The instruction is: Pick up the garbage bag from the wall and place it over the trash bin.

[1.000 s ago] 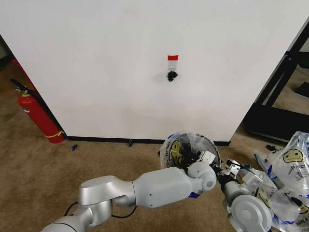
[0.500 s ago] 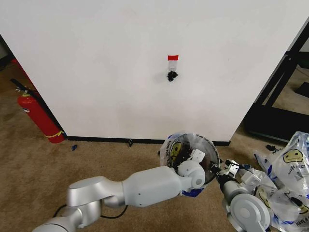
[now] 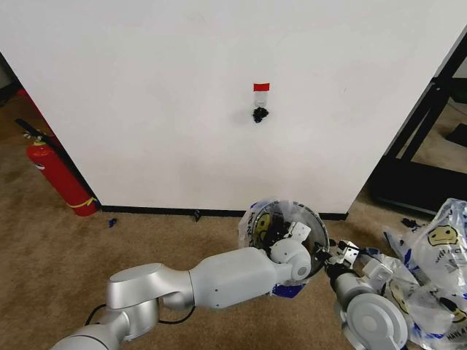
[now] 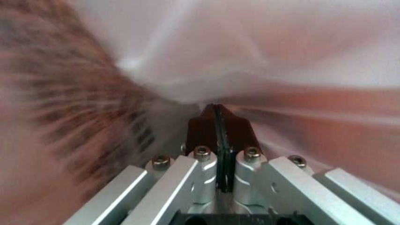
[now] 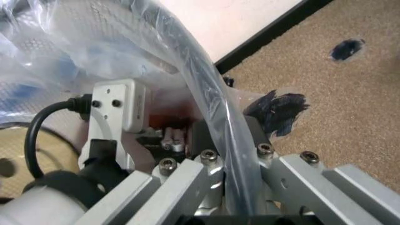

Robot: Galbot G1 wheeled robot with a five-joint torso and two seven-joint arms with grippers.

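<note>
The trash bin (image 3: pixel 318 232), grey mesh, stands on the carpet at the foot of the wall (image 3: pixel 160 95). On the wall are a red tape tag (image 3: pixel 261 87) and a bare black hook (image 3: pixel 259 114). The garbage bag (image 3: pixel 257 220) with its smiley face lies over the bin's mouth. My left gripper (image 3: pixel 295 230) reaches inside the bin; its fingers are shut with clear film (image 4: pixel 250 56) all around them (image 4: pixel 216 117). My right gripper (image 3: pixel 337 255) is at the bin's right edge, closed over the plastic-wrapped rim (image 5: pixel 206 79) between its fingers (image 5: pixel 229 131).
A red fire extinguisher (image 3: pixel 57 179) leans by the wall's left corner. A heap of similar smiley bags (image 3: pixel 438 270) lies at the right. A black frame (image 3: pixel 427 124) stands beyond the wall's right edge. Brown carpet (image 3: pixel 87 240) lies open to the left.
My left arm has swung a little left and farther into the bin, pushing the bag inward. The right gripper has stayed at the rim.
</note>
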